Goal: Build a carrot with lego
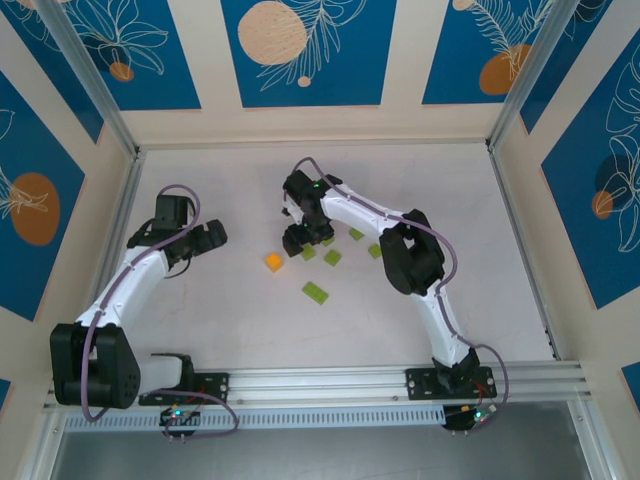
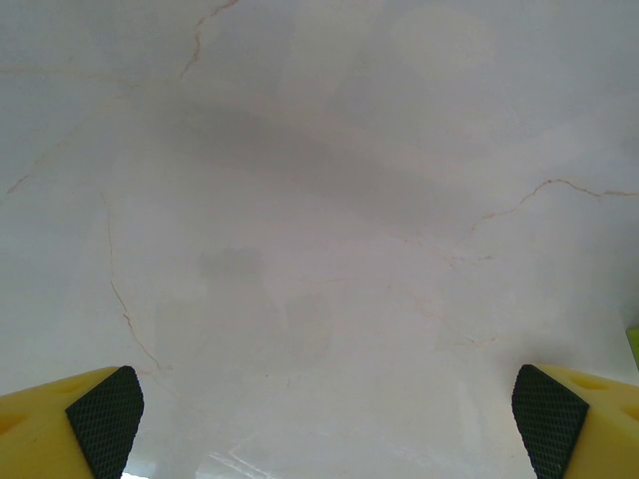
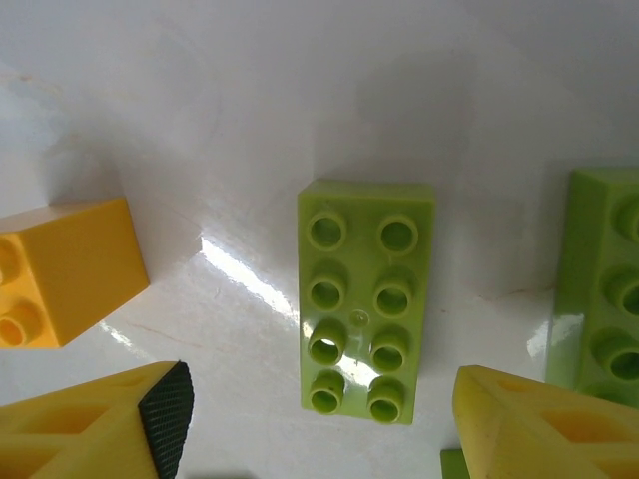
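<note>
- The right claw [image 3: 321, 414] stood with its jaws apart, straddling a lime-green two-by-four brick [image 3: 364, 299], clear of it on both sides.
- The orange brick [image 3: 65, 264] lay just outside the jaws on one side, and a second green brick [image 3: 604, 289] on the other.
- The left claw [image 2: 324, 414] hung spread wide above the bare table [image 2: 319, 200].

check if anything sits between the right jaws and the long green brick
Nothing visible: the long green brick lies between the open jaws of the right gripper; the orange brick and second green brick sit outside them.
</note>
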{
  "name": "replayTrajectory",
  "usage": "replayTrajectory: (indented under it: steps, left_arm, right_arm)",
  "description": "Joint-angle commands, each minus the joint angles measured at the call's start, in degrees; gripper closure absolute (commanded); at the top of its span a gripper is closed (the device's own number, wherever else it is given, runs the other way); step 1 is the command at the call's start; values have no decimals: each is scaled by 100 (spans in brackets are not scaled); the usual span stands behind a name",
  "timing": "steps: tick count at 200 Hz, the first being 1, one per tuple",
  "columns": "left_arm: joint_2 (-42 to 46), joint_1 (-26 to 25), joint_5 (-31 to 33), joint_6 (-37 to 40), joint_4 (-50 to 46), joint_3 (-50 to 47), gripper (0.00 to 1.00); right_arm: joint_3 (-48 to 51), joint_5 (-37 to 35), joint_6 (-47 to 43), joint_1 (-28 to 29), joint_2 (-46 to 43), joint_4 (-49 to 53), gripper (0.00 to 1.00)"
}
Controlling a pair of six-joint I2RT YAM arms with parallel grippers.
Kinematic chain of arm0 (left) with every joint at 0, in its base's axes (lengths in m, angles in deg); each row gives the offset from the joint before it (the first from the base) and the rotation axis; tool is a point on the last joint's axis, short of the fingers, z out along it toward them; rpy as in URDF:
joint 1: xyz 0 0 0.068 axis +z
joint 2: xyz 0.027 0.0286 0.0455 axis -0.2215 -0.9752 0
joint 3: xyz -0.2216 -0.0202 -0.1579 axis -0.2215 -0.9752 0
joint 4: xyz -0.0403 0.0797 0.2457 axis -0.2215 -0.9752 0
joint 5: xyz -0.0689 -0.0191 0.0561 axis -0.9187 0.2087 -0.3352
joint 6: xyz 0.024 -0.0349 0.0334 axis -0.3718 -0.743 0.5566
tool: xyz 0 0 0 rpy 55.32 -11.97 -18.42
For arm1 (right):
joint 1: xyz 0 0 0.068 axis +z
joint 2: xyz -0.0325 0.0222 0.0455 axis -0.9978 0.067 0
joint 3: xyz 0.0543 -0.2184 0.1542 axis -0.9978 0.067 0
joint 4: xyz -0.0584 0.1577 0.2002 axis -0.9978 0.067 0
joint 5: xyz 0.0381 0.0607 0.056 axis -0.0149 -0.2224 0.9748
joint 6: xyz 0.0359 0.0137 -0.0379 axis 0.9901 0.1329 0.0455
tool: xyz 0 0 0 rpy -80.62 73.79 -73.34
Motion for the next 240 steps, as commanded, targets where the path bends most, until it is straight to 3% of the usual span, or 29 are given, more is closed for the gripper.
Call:
replayTrajectory:
  steps: [1,79,181,240]
  left_arm:
    - [-41,94,3,29,-87,140,2]
    - [-81,94,-5,29,-89,140,3]
    - [-66,94,-40,20,-113,132,3]
    - [-65,94,-40,27,-113,140,3]
  right_arm:
    - [-167,90,-86,-10,152,178,30]
    - [-154,-69,-91,3,246,244,42]
    - [-237,-167,-55,56,333,222,43]
    - [-352,-164,-23,55,475,193,51]
